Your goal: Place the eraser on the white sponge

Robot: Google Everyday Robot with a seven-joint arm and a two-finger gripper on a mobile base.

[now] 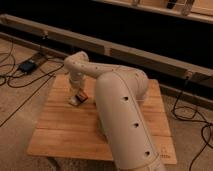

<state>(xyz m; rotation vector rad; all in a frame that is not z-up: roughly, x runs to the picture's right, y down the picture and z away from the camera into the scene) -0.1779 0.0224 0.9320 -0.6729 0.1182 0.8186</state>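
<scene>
Item: gripper (pixel 76 98), low over the wooden table (pixel 60 135), toward the 10 o'clock part of the top, wrist pointing down.
Fingers: open or shut, cannot tell.
Item: eraser (pixel 81 95), a small dark piece with a reddish edge, right at the fingertips, about 5 o'clock of them; held or not is unclear.
Item: white sponge, in view or hidden by the arm, cannot tell.
Step, as judged: gripper at the eraser; securing, carrying or releasing it is unclear.
Next move calls for: making out the sponge and whether the eraser is held, then a centred set-down on the sponge or, if that is done, lifting away.
</scene>
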